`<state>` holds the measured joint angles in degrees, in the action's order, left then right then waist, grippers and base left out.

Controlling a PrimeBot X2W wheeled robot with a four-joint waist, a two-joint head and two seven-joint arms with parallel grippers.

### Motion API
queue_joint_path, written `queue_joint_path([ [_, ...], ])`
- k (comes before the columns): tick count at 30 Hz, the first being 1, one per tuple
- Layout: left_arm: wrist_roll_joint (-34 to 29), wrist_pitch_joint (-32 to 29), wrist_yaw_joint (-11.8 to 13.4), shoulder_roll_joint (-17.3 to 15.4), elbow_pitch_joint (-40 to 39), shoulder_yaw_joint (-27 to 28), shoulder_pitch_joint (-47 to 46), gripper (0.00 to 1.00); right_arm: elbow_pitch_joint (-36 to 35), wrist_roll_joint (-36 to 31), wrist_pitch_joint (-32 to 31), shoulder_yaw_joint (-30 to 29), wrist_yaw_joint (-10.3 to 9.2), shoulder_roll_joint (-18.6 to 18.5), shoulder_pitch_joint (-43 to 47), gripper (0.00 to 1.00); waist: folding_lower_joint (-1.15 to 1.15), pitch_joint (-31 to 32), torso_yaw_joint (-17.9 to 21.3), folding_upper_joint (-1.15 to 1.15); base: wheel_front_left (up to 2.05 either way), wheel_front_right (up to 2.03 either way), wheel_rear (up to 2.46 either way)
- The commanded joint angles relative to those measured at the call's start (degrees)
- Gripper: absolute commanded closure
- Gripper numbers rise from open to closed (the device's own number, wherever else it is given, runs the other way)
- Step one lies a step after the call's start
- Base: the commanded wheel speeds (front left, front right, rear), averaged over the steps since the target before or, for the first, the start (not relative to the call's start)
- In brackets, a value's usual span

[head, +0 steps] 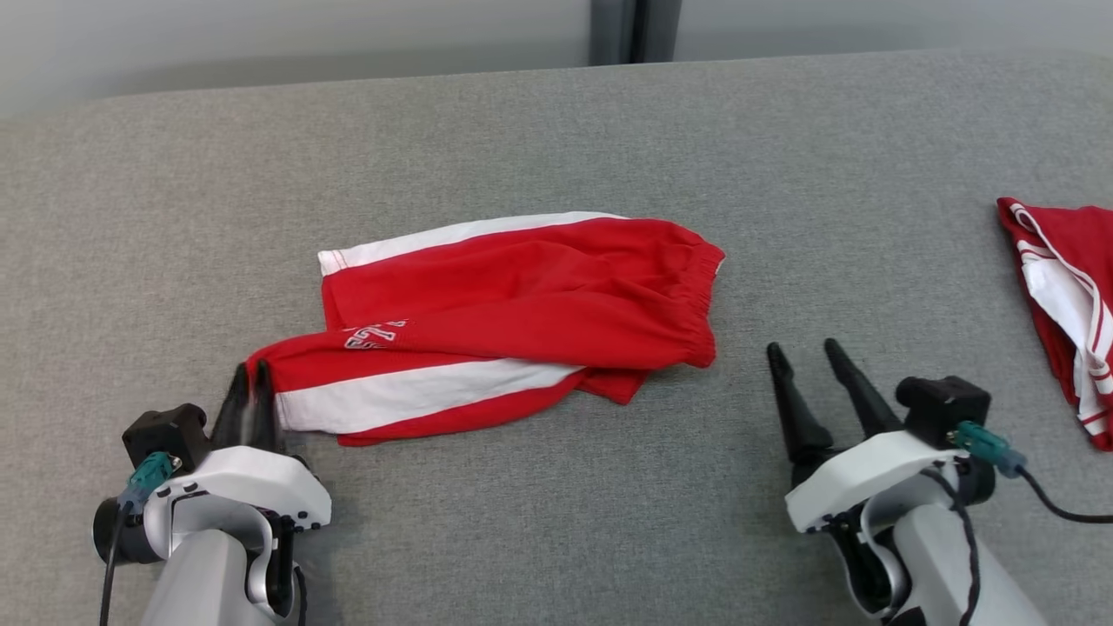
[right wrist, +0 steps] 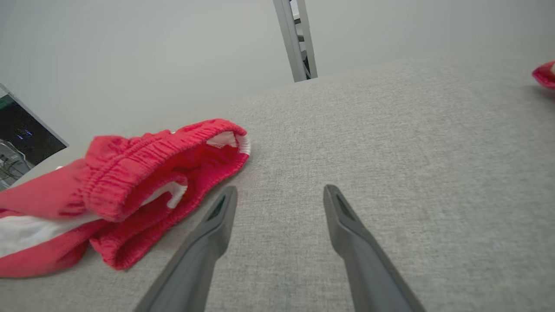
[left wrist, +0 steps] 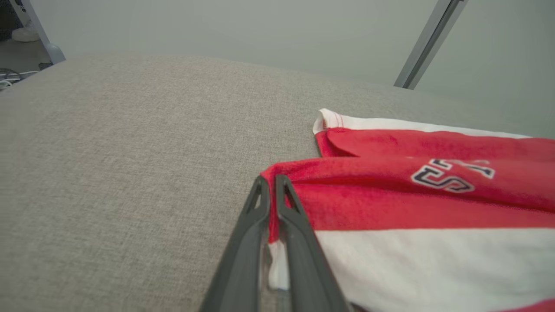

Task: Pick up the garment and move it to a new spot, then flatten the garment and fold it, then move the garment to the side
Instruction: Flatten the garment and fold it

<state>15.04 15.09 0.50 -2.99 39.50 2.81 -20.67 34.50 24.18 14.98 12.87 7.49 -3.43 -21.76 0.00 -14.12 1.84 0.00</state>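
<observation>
**Hem corner in left gripper (head: pixel 250 378); right gripper (head: pixel 804 352) free**

The red shorts (head: pixel 522 304), with white side stripes, lie crumpled and partly folded over near the middle of the grey padded surface (head: pixel 556 130). The waistband is toward the robot's right. The left gripper has its fingers pressed together on the near left hem corner, with red-and-white cloth pinched between them. The right gripper has its fingers spread with nothing between them, near the waistband end but apart from the cloth. A second red-and-white garment (head: pixel 1065 296) lies at the right edge of the head view, well apart from the shorts.
</observation>
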Motion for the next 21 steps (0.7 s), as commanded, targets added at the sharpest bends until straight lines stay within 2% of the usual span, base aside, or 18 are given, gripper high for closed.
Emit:
queue_joint_path([
  [1, -1.0, 0.1, -0.4, -0.3, -0.7, 0.8, -1.0, 0.00, -0.8, 1.0, 0.3, 2.6, 0.00, -0.5, -0.2, 0.00, 0.00, 0.0, -0.7, 0.00, 0.00, 0.00, 0.00],
  [5, -1.5, 0.1, -1.0, -0.1, -2.2, 0.9, 0.0, 0.00, -2.2, 3.1, 0.3, 7.0, 0.00, -0.8, 0.3, 0.00, 0.00, 0.1, -1.6, 0.00, 0.00, 0.00, 0.00],
  [9, 0.7, 0.1, -1.3, 0.0, -4.9, -1.1, 2.3, 0.00, -5.1, 6.0, 0.3, 11.7, 0.00, -2.4, 1.1, 0.00, 0.00, 0.1, -2.8, 0.00, 0.00, 0.00, 0.00],
  [14, 2.6, 0.1, -0.3, 0.0, -8.2, -4.2, 4.3, 0.00, -6.1, 8.9, 0.3, 13.5, 0.00, -4.5, 2.3, 0.00, 0.00, 0.3, -3.9, 0.00, 0.00, 0.00, 0.00],
  [21, 3.2, 0.1, 0.6, -0.1, -11.2, -6.4, 5.6, 0.00, -4.5, 12.2, 0.3, 16.5, 0.00, -5.1, 1.0, 0.02, 0.00, 0.3, -5.0, 0.00, 0.00, 0.00, 0.00],
])
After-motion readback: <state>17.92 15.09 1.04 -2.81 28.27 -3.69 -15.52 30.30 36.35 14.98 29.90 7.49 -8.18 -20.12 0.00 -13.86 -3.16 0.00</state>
